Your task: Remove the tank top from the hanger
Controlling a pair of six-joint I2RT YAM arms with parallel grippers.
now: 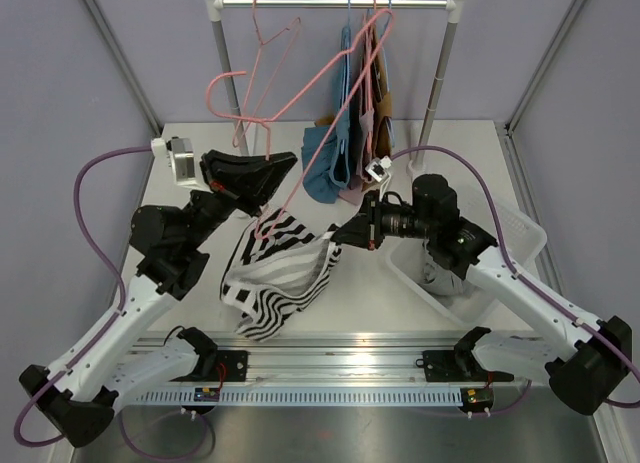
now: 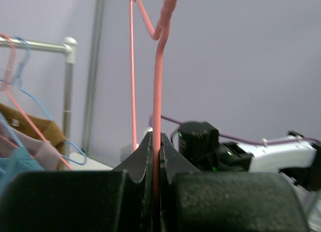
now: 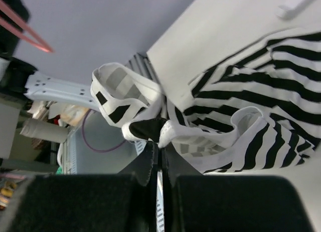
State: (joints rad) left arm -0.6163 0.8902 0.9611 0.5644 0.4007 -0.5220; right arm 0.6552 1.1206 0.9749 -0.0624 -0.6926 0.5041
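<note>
1. Table (image 1: pixel 460 148). Only the top view shows it whole. Both arms reach in from the near edge, and a white basket (image 1: pixel 525 233) stands on its right side beside the right arm.

2. Clothes rail (image 1: pixel 335 1). The top view shows it across the far end, with hanging garments (image 1: pixel 325 163) bunched toward its right. The left wrist view catches only one end of the rail and the edge of those garments, at its left border.

3. Tank top (image 1: pixel 285 273). In the top view you see the black-and-white striped garment between the two arms. Its lower part is heaped on the table and one edge is drawn up toward the right arm. The right wrist view shows the stripes and a looped strap up close. The left wrist view does not show the tank top.

4. Pink hanger (image 2: pixel 157 81). The left wrist view shows its wire rising straight up from between the fingers. In the top view the wire reaches down to the garment's upper edge. You cannot tell whether it is threaded through.

5. Left gripper (image 1: pixel 290 161). Its jaws are clamped tight on the hanger wire.

6. Right gripper (image 3: pixel 159 147). Its jaws are pinched closed on a fold of the tank top's trim. The right wrist view and the top view confirm this.
</note>
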